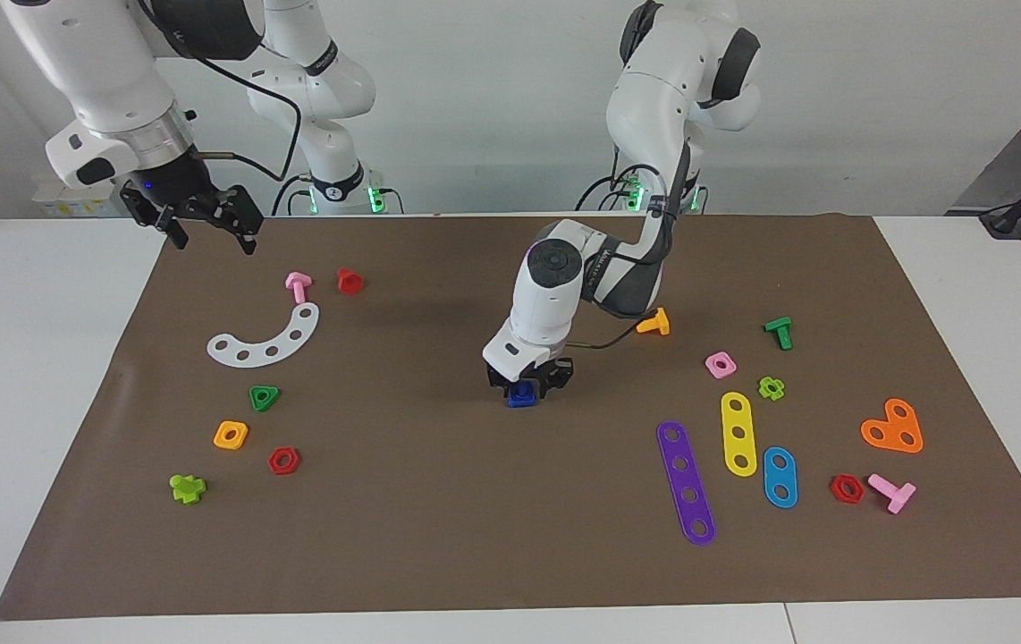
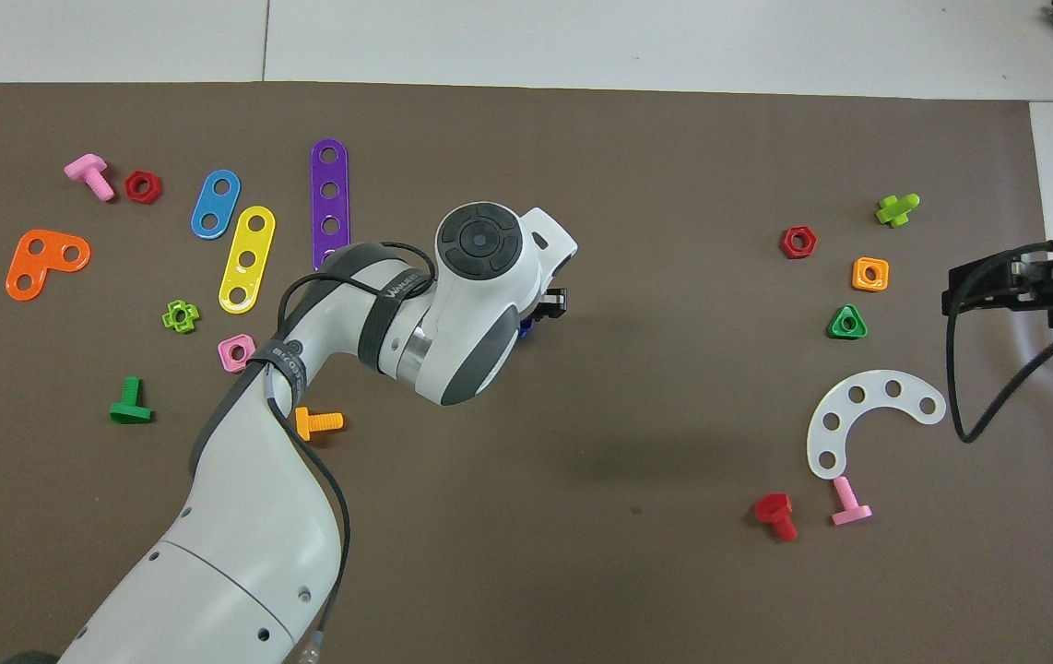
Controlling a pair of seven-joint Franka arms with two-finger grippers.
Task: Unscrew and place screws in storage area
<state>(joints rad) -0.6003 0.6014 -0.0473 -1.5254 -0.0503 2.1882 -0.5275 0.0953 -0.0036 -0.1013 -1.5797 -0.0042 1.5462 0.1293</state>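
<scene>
A brown paper mat (image 1: 439, 528) covers the middle of a white table, with small coloured plastic toy parts scattered toward both ends. The left gripper (image 1: 528, 383) is lowered at the centre of the mat, its fingers narrowed around a small dark-blue plastic piece (image 1: 522, 394) that sits at or just above the paper; from overhead the arm's wrist hides nearly all of the piece. An orange T-shaped bolt (image 1: 653, 322) lies nearer to the robots, toward the left arm's end. Also at that end lie a long purple plate with 4 holes (image 1: 687, 483), a yellow plate with 3 holes (image 1: 738, 433) and a blue plate with 2 holes (image 1: 780, 477). The right gripper (image 1: 209, 229) waits in the air with its fingers spread wide, over the mat's edge at the right arm's end, near a pink T-shaped bolt (image 1: 298, 285) and a white curved plate (image 1: 265, 340).
</scene>
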